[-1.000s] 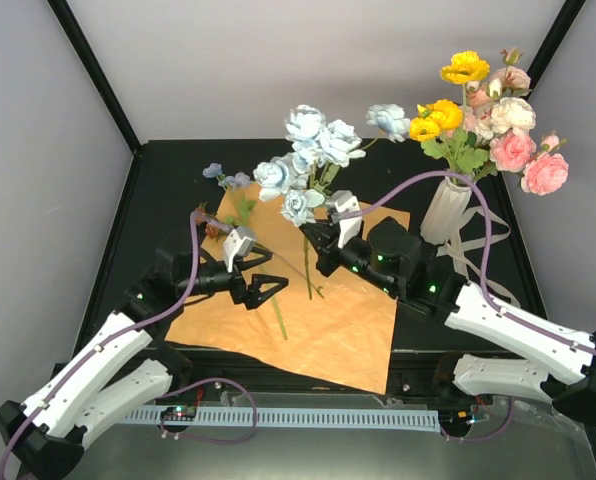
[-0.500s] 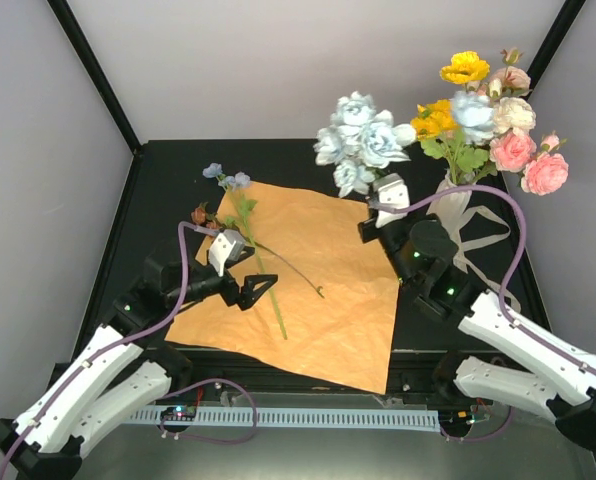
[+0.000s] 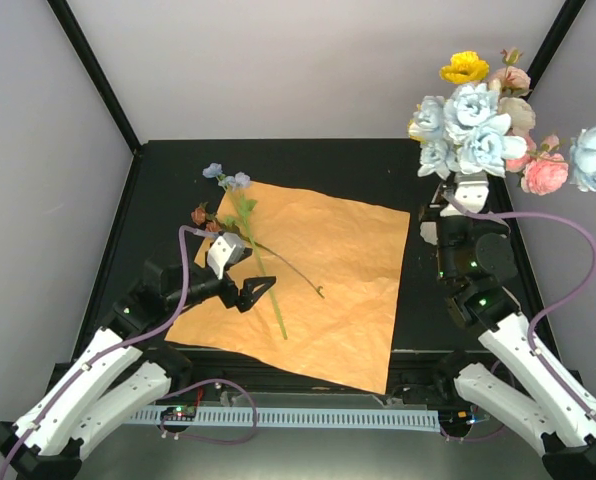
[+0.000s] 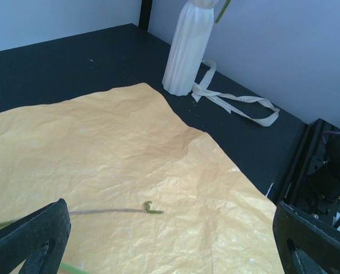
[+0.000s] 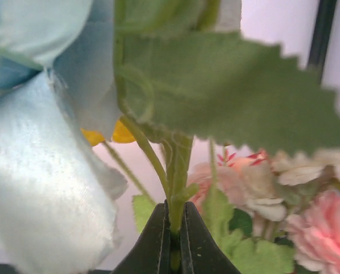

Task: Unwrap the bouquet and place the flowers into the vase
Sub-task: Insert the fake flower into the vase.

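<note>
With the right gripper (image 5: 171, 220) pinched shut on the green stem of the pale blue flowers (image 3: 468, 135), holding the bunch high at the far right, pressed in among the pink and yellow blooms (image 3: 545, 175) standing in the vase (image 4: 187, 48). Can't make out the vase from above, lost behind wrist and petals. Plain enough from the left wrist view, though: upright on the black table (image 3: 178, 170), just off the far corner of the orange paper (image 3: 328, 260), cream ribbon (image 4: 233, 100) trailing at its foot.

Over to the left gripper (image 3: 260, 292): spread wide, gripping nothing, high over the paper beside the loose stems (image 3: 268, 290) lying there.

Now the danger. Crowded neck down there, so could easily jam the stem end on the rim or on the stems inside and tip that slim vase over. Could snag leaves on the way down and drag the pink heads out. Could miss the opening blind, with petals filling the right wrist view. Might also let the stem swivel in so narrow a pinch, swinging those heavy blue heads sideways.
</note>
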### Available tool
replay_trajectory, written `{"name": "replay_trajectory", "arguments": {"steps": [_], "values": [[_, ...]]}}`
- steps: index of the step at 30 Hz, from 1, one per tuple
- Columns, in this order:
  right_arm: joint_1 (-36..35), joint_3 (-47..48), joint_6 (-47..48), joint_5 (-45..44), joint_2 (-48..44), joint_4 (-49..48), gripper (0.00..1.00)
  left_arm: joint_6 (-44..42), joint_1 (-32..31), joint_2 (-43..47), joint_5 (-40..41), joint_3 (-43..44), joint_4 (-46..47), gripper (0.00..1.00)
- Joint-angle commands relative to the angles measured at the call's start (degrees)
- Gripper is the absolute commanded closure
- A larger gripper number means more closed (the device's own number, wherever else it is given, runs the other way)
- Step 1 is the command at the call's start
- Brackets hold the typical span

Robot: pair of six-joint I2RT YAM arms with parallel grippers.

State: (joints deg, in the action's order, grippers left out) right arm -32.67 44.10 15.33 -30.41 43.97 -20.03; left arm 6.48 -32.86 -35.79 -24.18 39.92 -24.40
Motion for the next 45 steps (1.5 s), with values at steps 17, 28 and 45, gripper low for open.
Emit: {"name": "replay_trajectory", "arguments": {"steps": [17,28,45], "values": [[16.8,4.7,-6.8,8.5,0.9,-2.8,0.99,-0.9,-0.3,3.1,1.0,-0.4,0.0,0.01],[19.2,3.1,-5.4,10.4,3.6,-11.9,0.99,-0.9,-0.3,3.3,0.7,-0.5,0.1,0.01],[24.7,0.7,-10.8,14.2,8.0,-11.7,0.99,-0.9,-0.4,3.1,0.7,-0.5,0.2,0.01]]}}
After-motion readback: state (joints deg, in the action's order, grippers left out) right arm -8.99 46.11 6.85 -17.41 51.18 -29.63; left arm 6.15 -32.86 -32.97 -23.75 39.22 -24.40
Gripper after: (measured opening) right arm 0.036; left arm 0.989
